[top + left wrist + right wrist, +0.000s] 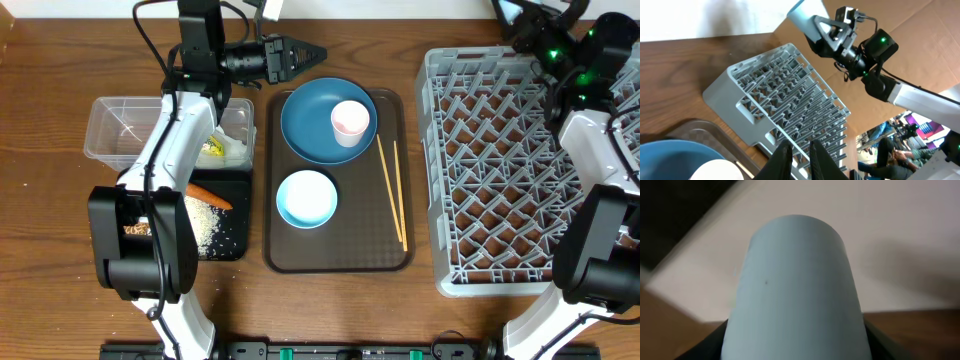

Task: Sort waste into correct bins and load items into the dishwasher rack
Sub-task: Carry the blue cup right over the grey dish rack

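**A:** Brown wooden worktop, with a pale wall and cardboard behind it. Along the left edge sit the clear tub (120, 125) and the black tray (241, 235), which has the carrot (210, 197) and rice (205, 228) in it. What about the left claw (312, 54)?

**B:** It's pinched shut on nothing, hanging by the far edge. Mid-worktop, the serving tray (340, 262) carries the plate (305, 125), pinkish-white cup (350, 122), bowl (306, 198) and chopsticks (392, 195) (none loaded yet).

**A:** And the step in hand?

**B:** Loading the light blue cup (797, 285), I'd say. The right claw (816, 26) grips it round the body, raised near the far right corner, by the far rim of the rack (500, 180).

**A:** How should it go?

**B:** Carry the cup over a far-corner cell and tip its mouth down. Lower it straight between the pegs and let go only once it sits. That leaves the near rows for the plate.
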